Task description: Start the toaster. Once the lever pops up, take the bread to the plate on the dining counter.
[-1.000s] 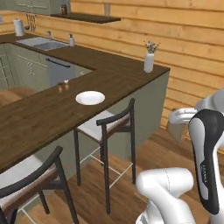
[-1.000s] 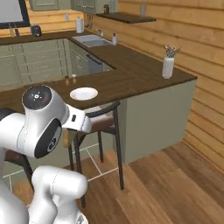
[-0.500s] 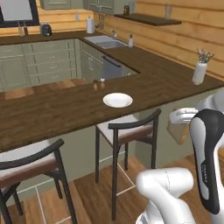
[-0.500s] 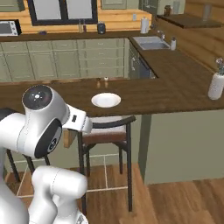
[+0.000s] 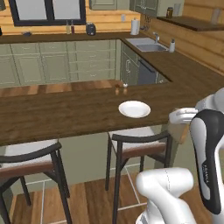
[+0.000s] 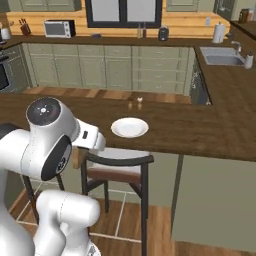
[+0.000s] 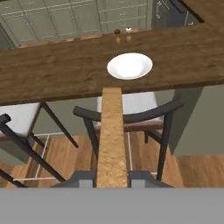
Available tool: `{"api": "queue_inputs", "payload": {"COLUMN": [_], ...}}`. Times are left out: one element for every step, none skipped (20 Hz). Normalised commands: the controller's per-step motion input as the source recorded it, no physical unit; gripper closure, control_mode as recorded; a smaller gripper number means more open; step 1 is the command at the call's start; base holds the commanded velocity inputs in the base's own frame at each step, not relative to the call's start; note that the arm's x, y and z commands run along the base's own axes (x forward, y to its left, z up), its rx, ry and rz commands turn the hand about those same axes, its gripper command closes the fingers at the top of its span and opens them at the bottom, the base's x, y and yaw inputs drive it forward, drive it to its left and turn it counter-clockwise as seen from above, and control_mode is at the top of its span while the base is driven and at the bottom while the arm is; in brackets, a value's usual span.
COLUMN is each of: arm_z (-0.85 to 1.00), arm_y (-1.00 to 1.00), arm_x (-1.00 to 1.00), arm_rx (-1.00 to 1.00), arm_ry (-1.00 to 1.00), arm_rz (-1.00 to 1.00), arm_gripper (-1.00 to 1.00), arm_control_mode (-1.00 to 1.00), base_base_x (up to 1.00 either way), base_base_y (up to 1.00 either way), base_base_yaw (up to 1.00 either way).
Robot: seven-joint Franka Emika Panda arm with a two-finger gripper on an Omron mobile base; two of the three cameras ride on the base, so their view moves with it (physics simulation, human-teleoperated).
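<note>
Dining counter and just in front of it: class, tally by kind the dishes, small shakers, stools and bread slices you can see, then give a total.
plate: 1
small shakers: 2
stools: 2
bread slice, held edge-on in the shut hand: 1
Total: 6

The room was a kitchen with pale green cabinets (image 6: 120,70) under dark wood worktops and warm plank walls (image 5: 192,33) of honey-coloured wood. A dark-framed window (image 6: 125,11) sat above the back worktop, a microwave (image 6: 59,28) to its left. A sink (image 5: 144,43) lay in the side run. Two dark stools (image 5: 140,146) stood on the wooden floor (image 5: 92,199).
</note>
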Motion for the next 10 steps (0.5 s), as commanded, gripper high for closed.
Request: {"api": "queue_inputs", "payload": {"arm_z": [0.00, 0.00, 0.00, 0.00, 0.00, 0.00, 0.00, 0.00, 0.00, 0.00], "arm_y": [0.00, 0.00, 0.00, 0.00, 0.00, 0.00, 0.00, 0.00, 0.00, 0.00], "arm_x": [0.00, 0.00, 0.00, 0.00, 0.00, 0.00, 0.00, 0.00, 0.00, 0.00], "arm_rx": [0.00, 0.00, 0.00, 0.00, 0.00, 0.00, 0.00, 0.00, 0.00, 0.00], "arm_ry": [0.00, 0.00, 0.00, 0.00, 0.00, 0.00, 0.00, 0.00, 0.00, 0.00], "arm_rz": [0.00, 0.00, 0.00, 0.00, 0.00, 0.00, 0.00, 0.00, 0.00, 0.00], "arm_gripper": [1.00, 1.00, 1.00, 1.00, 1.00, 1.00, 1.00, 1.00, 1.00, 1.00], "arm_control_mode": [1.00, 1.00, 1.00, 1.00, 1.00, 1.00, 1.00, 1.00, 1.00, 1.00], "base_base_x": [0.94, 1.00, 1.00, 1.00, 1.00, 0.99, 0.96, 0.91, 0.89, 0.86], "base_base_y": [-0.34, -0.23, -0.14, -0.09, -0.09, -0.04, -0.02, 0.00, -0.04, -0.13], "base_base_yaw": [0.24, 0.16, 0.11, 0.07, 0.04, 0.00, 0.00, 0.00, 0.00, 0.00]}}
